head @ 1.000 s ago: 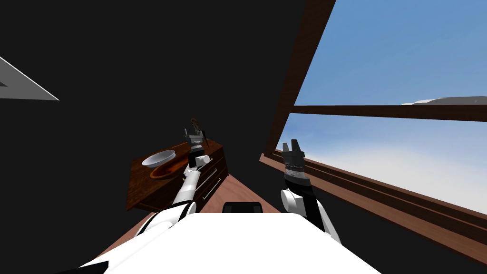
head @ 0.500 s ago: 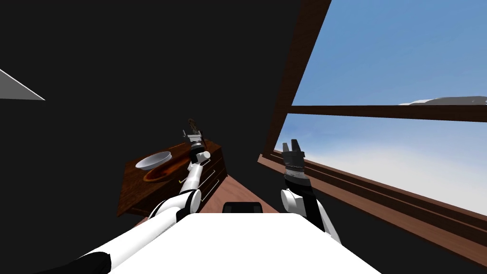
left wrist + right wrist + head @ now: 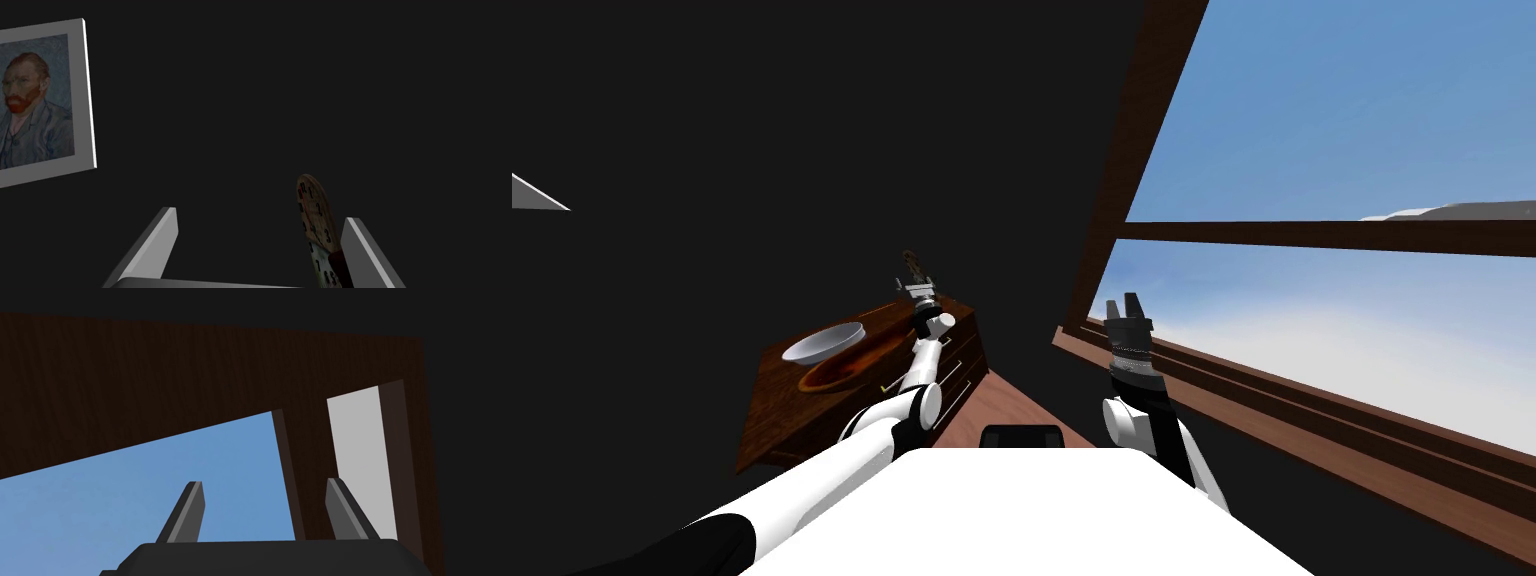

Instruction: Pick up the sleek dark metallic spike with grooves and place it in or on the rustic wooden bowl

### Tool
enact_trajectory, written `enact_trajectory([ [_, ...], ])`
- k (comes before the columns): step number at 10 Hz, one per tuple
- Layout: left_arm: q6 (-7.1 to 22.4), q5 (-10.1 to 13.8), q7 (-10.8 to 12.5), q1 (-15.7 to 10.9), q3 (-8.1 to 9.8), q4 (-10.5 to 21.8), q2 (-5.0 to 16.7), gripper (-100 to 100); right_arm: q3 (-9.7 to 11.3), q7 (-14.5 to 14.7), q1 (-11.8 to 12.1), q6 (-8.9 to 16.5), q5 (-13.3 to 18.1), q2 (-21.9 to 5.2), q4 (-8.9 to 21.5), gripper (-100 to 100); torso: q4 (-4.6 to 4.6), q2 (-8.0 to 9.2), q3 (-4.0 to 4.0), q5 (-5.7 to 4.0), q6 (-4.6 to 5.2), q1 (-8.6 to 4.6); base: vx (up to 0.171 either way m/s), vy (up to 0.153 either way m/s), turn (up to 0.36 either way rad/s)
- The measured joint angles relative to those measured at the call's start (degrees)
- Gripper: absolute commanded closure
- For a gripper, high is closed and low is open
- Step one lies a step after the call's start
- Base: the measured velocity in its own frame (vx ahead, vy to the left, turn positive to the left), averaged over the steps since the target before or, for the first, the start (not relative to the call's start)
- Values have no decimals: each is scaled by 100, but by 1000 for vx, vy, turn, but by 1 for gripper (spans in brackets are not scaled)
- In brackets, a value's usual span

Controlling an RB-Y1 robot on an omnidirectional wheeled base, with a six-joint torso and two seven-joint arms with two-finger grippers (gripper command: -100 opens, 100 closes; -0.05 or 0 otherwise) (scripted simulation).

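Observation:
A shallow reddish-brown wooden bowl (image 3: 834, 371) lies on the dark wooden dresser (image 3: 802, 425), with a white bowl (image 3: 822, 343) just behind it. My left gripper (image 3: 920, 288) reaches over the dresser's far end, beyond both bowls. In the left wrist view the left gripper (image 3: 260, 216) stands open with nothing between its fingers, and a small round clock (image 3: 314, 212) stands close beside one finger. That clock (image 3: 911, 262) sits just beyond the gripper in the head view. My right gripper (image 3: 1127, 303) is raised near the window sill, and the right wrist view shows the right gripper (image 3: 264, 483) open and empty.
The dresser has drawers with thin handles (image 3: 952, 385) on its front. A large window with a dark wooden frame (image 3: 1132, 180) fills the right side. A framed portrait (image 3: 40, 105) hangs on the dark wall. Reddish floor (image 3: 1012, 400) lies between dresser and window.
My left arm has stretched farther forward over the dresser, with the gripper at about the same height and no nearer the clock. The head view has shifted, sliding the dresser leftward. The right arm has not moved.

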Motion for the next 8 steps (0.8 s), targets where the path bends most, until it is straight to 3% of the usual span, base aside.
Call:
enact_trajectory([
  [3,1,134,28,-247,187,451,-26,-100,0,0,0,0,0,0,0,0,2,9,5,1,-1,2,33,2,-9],
  [5,18,337,73,-497,484,823,-162,-100,0,0,0,0,0,0,0,0,-2,-4,-3,2,-1,7,55,19,-14],
  [8,37,536,138,-784,785,1405,-267,-100,-1,0,11,0,0,0,5,0,-2,-20,-11,8,-10,13,43,35,21],
])
